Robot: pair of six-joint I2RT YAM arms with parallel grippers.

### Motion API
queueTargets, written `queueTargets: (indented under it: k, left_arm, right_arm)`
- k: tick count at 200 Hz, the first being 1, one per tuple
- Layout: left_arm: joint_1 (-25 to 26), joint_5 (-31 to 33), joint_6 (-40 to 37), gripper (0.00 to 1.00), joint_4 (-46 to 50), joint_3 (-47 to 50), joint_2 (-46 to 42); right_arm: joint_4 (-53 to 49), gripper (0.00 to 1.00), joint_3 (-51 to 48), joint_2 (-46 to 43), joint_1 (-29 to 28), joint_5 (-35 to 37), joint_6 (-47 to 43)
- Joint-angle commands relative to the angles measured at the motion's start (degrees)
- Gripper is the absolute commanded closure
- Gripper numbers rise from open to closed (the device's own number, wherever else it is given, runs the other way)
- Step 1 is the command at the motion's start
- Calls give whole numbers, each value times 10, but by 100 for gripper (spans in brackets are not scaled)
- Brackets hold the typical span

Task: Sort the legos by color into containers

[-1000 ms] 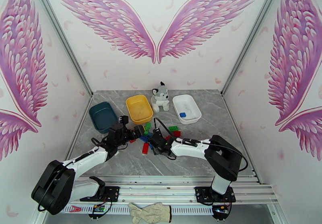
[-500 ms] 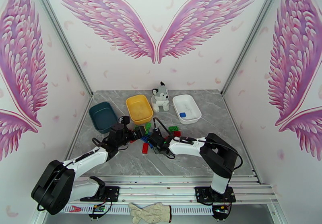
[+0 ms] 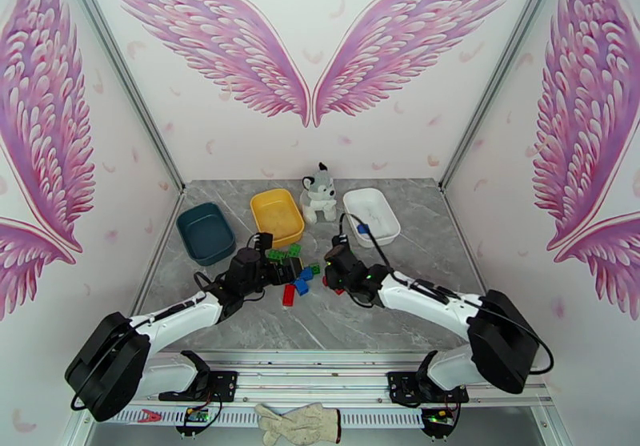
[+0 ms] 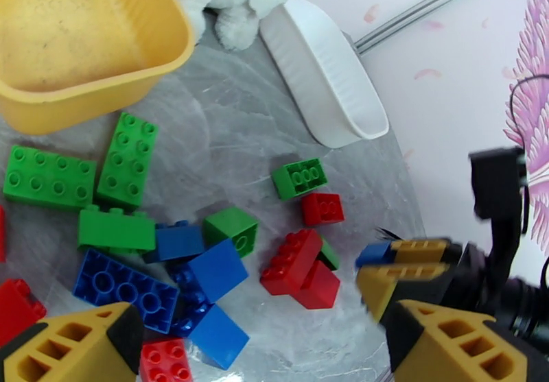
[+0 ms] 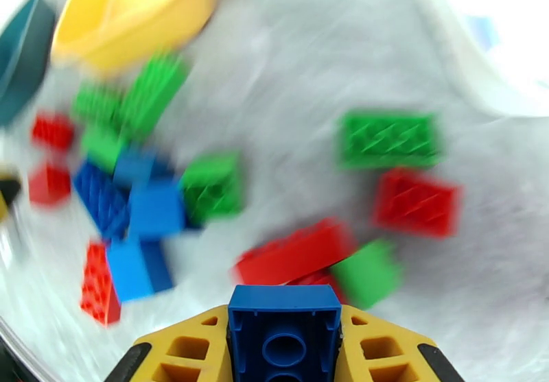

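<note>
right gripper (image 5: pixel 284 339) clamped on blue lego (image 5: pixel 283 315); lego pile (image 5: pixel 158 208) lies just ahead, slightly left. left gripper (image 4: pixel 261 349) spread wide, holding nothing, pile just ahead.

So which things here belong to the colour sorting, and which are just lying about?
Part of the job: loose bricks, blue brick in the right gripper, teal tub, yellow tub, white tub.
Lying about: plush husky, glove.
</note>
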State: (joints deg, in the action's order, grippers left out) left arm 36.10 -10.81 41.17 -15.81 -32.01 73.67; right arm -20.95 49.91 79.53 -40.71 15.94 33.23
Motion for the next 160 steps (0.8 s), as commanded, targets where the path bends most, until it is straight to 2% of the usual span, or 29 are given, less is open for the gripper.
queueTargets:
  k: [1,26,54,114,122,141,160]
  left_arm:
    - [27,23,-51,1,-5,-46,17]
    - [57,28,-90,1,-22,-79,60]
    - [83,38,-117,1,-10,-108,95]
    - [90,89,-151,1,83,-128,67]
    - [90,100,-152,1,88,-126,60]
    - [91,125,-157,1,104,-123,48]
    - [90,147,-160,1,115,-123,44]
  right_arm:
    - [18,69,-7,-29,67,1,10]
    - [39,69,22,-13,144,-25,16]
    - [36,69,93,62,206,-48,22]
    - [-23,60,272,245,269,-56,4]
    - [-31,57,289,258,273,-53,-2]
    - [-46,41,312,267,275,-46,-15]
    - [-45,32,310,254,274,-59,-19]
